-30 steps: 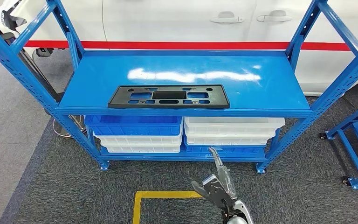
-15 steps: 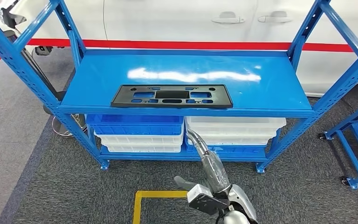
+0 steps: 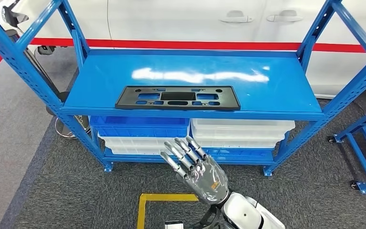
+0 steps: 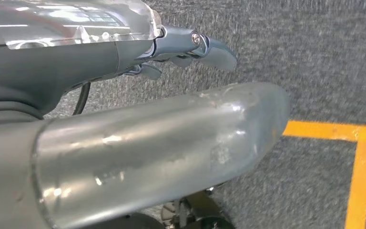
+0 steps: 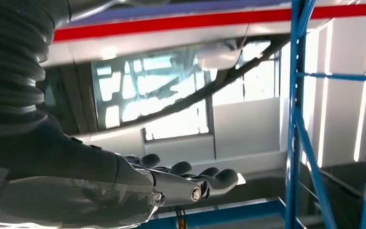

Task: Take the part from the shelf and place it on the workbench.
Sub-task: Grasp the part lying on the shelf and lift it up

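Silver and scuffed, the right hand (image 3: 196,168) is raised in front of the rack with its fingers (image 3: 183,151) spread apart and nothing in them. It sits above the level of the upper shelf (image 3: 267,90) and well short of it, over the grey carpet beside the yellow floor marking (image 3: 159,198). The left hand (image 4: 190,47) shows from its own wrist camera against the carpet; its fingers are extended, and it is open (the thumb fills most of that picture).

Beyond the raised hand, the part (image 3: 177,98), a flat black perforated plate, lies on the upper shelf near its front edge, left of centre, untouched. Under that shelf sit stacked blue and white bins (image 3: 143,133). Blue rack uprights (image 3: 338,90) stand at either side, and a white car with a red stripe (image 3: 171,45) is behind.

The grasp has not begun, by my reading. The plate is thin and lies flush, so fingers may slide over it, or push it deeper, instead of getting under an edge. A reach that drops too early could also knock the shelf's front lip.
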Controlling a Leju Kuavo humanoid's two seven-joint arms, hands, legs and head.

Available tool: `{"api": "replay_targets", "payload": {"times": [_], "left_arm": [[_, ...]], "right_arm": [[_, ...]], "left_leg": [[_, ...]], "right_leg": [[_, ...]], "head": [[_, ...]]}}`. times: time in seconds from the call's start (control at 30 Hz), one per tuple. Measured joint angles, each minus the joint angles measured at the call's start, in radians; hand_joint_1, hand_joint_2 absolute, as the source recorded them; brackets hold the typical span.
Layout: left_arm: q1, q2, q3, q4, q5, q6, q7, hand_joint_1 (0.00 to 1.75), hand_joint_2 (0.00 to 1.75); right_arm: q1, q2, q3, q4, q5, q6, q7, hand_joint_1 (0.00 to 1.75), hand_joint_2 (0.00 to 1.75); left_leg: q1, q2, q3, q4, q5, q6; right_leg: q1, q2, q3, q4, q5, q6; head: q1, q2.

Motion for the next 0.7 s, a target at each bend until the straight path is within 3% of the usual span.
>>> {"api": "replay_targets", "payload": {"times": [0.1,0.13,0.2,0.27,0.3,0.33,0.4,0.47,0.6,0.63,0.7], "left_arm": [[-0.004,0.001,0.000,0.000,-0.026,-0.017,0.002,0.00,0.00],[-0.006,0.002,0.000,0.000,-0.030,-0.028,0.003,0.00,0.00],[-0.008,0.003,0.000,0.000,-0.033,-0.052,0.003,0.00,0.00],[-0.008,0.007,0.001,0.000,-0.033,-0.066,0.003,0.00,0.00],[-0.007,0.008,0.002,0.000,-0.033,-0.069,0.002,0.00,0.00],[-0.007,0.011,0.003,0.000,-0.034,-0.072,0.002,0.00,0.00],[-0.008,0.014,0.006,0.000,-0.037,-0.075,0.003,0.00,0.00],[-0.010,0.017,0.008,0.000,-0.040,-0.079,0.004,0.00,0.00],[-0.009,0.022,0.012,0.000,-0.052,-0.086,0.004,0.00,0.00],[-0.009,0.023,0.014,0.000,-0.055,-0.086,0.004,0.00,0.00],[-0.011,0.025,0.017,0.000,-0.060,-0.086,0.003,0.00,0.00]], "right_arm": [[-0.038,-0.012,0.009,0.029,0.080,-0.041,0.052,0.00,1.75],[-0.056,-0.020,0.014,0.040,0.086,-0.045,0.072,0.00,1.75],[-0.081,-0.042,0.026,0.061,0.091,-0.047,0.102,0.00,1.75],[-0.088,-0.070,0.042,0.078,0.093,-0.048,0.113,0.00,1.75],[-0.089,-0.083,0.050,0.084,0.093,-0.048,0.114,0.00,1.75],[-0.089,-0.097,0.058,0.089,0.094,-0.048,0.115,0.00,1.75],[-0.091,-0.121,0.067,0.098,0.094,-0.048,0.115,0.00,1.75],[-0.092,-0.139,0.071,0.105,0.090,-0.049,0.106,0.00,1.75],[-0.092,-0.147,0.071,0.114,0.070,-0.050,0.077,0.00,1.75],[-0.092,-0.146,0.071,0.116,0.064,-0.051,0.071,0.00,1.75],[-0.091,-0.140,0.069,0.119,0.051,-0.050,0.064,0.00,1.75]], "left_leg": [[0.004,0.002,-0.008,0.020,-0.017,-0.017],[0.006,0.003,-0.025,0.058,-0.038,-0.023],[0.008,0.003,-0.090,0.186,-0.096,-0.032],[0.010,0.004,-0.144,0.280,-0.115,-0.039],[0.011,0.004,-0.146,0.273,-0.095,-0.041],[0.013,0.004,-0.128,0.229,-0.060,-0.042],[0.014,0.004,-0.068,0.095,0.002,-0.041],[0.010,0.003,-0.034,0.021,0.014,-0.025],[0.010,-0.003,-0.015,0.005,0.006,0.016],[0.009,-0.005,-0.008,0.004,0.004,0.023],[0.005,-0.007,0.001,0.003,-0.002,0.033]], "right_leg": [[-0.005,0.000,0.005,-0.010,0.005,-0.014],[-0.008,-0.003,0.007,-0.014,0.006,-0.019],[-0.008,-0.009,0.009,-0.015,0.003,-0.025],[-0.008,-0.014,0.011,-0.015,-0.002,-0.026],[-0.009,-0.015,0.014,-0.014,-0.005,-0.024],[-0.011,-0.016,0.018,-0.013,-0.009,-0.020],[-0.013,-0.018,0.028,-0.008,-0.019,-0.008],[-0.010,-0.019,0.034,-0.008,-0.025,0.006],[-0.013,-0.016,0.034,0.018,-0.028,0.026],[-0.013,-0.016,0.017,0.052,-0.044,0.026],[-0.012,-0.013,-0.054,0.171,-0.093,0.024]], "head": [[0.000,0.000],[0.000,0.000],[0.000,0.000],[0.000,0.000],[0.000,0.000],[0.000,0.000],[0.000,0.000],[0.000,0.000],[0.000,0.000],[0.000,0.000],[0.000,0.000]]}}
